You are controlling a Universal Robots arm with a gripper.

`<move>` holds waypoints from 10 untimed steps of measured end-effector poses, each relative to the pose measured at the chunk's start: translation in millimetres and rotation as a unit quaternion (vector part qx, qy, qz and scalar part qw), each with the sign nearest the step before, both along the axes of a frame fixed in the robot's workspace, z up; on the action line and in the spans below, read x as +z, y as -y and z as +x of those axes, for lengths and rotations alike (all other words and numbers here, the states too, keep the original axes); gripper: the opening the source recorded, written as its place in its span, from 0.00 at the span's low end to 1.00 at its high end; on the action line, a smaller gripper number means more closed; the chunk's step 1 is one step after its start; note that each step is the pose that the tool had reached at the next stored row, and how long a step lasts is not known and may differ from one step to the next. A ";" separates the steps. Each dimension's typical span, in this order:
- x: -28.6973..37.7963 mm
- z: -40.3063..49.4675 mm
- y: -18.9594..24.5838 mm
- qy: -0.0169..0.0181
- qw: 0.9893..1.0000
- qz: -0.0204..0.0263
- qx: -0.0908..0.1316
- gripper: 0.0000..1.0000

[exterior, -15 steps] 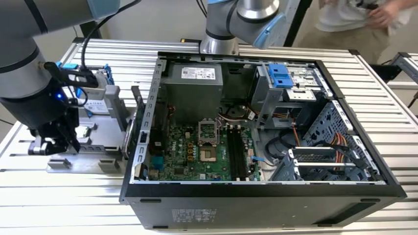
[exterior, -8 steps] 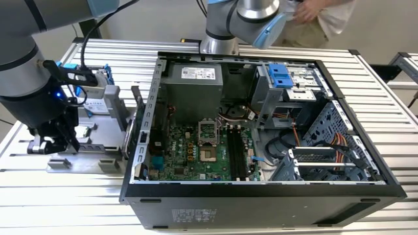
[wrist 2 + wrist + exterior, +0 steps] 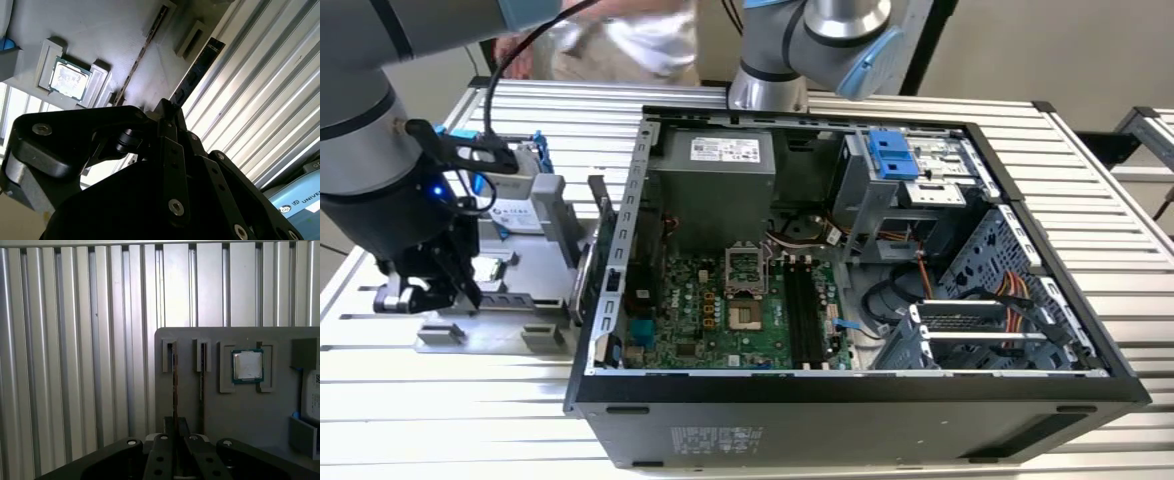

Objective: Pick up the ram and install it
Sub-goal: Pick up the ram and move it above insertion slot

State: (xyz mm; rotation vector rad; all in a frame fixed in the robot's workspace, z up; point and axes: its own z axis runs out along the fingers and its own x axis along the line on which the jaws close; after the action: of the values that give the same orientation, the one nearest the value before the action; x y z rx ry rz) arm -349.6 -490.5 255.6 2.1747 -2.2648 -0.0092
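In the first wrist view the ram [image 3: 174,385] [image 3: 196,74] is a thin dark stick seen edge-on, in the second its flat face shows; it is lifted out of its slot in the grey holder [image 3: 210,410] [image 3: 100,30]. My gripper [image 3: 175,424] [image 3: 167,107] is shut on one end of it, a finger on each flat side. In the exterior view the gripper [image 3: 440,295] hangs low over the grey holder [image 3: 494,335], which lies on the table at the exterior view's left of the open computer case [image 3: 854,300]. The motherboard's long black slots [image 3: 803,315] lie inside the case.
A second thin stick [image 3: 202,380] stands in the neighbouring slot. A small square silver chip [image 3: 247,366] [image 3: 69,79] sits in a recess beside it. A silver hard drive in a blue frame [image 3: 507,205] stands on the holder. A person [image 3: 627,40] is behind the slatted table [image 3: 400,400].
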 end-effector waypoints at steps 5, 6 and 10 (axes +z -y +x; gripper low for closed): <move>2.1 0.0 0.0 0.000 1.000 0.000 0.000 0.00; 2.3 0.0 0.0 0.000 1.000 0.000 0.000 0.00; 3.4 0.2 0.1 0.000 1.000 0.000 0.000 0.00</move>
State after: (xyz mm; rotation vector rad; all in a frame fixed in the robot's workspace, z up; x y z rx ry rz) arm -349.4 -490.6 258.9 2.1752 -2.2646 -0.0092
